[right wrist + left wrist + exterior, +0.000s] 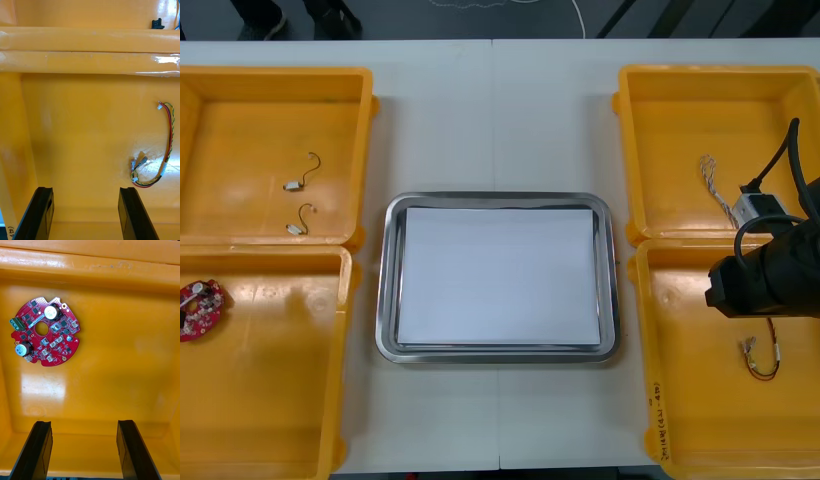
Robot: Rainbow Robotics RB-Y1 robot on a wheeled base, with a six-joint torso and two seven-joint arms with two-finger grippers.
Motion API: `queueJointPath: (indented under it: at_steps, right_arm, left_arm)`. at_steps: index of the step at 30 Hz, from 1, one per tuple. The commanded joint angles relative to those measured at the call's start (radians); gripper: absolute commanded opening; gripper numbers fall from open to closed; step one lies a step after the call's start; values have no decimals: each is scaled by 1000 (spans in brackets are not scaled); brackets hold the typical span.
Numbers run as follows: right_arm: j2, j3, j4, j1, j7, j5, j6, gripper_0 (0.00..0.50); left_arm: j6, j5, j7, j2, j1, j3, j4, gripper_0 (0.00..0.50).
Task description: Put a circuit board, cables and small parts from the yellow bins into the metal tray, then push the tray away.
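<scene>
Nothing loaded yet; every pick and the push are left, by my reading.

- Shiny rectangular metal tray (384,300), white inside, mid-bench (500,110): holds nothing.
- Far-left yellow bin (240,140): two small metal parts (293,184).
- Near-left yellow bin (270,380): round red circuit board (45,332). The left gripper (84,452) hangs over this bin, fingers spread, gripping nothing.
- Far-right yellow bin (660,140): twisted blue and white cable (717,195).
- Near-right yellow bin (690,400): red and yellow cable (171,131). The right gripper (88,213) is above the bin floor, fingers released, cable just beside one.
</scene>
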Motion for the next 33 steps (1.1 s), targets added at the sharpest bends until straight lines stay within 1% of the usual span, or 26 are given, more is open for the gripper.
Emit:
queueJointPath:
  at_steps: [1,33]
  right_arm:
    - [7,-31,-30,10,-24,2,-9,500]
    - [7,-31,-30,10,-24,2,-9,500]
  left_arm:
    - [6,7,20,39,21,17,-26,500]
    - [6,7,20,39,21,17,-26,500]
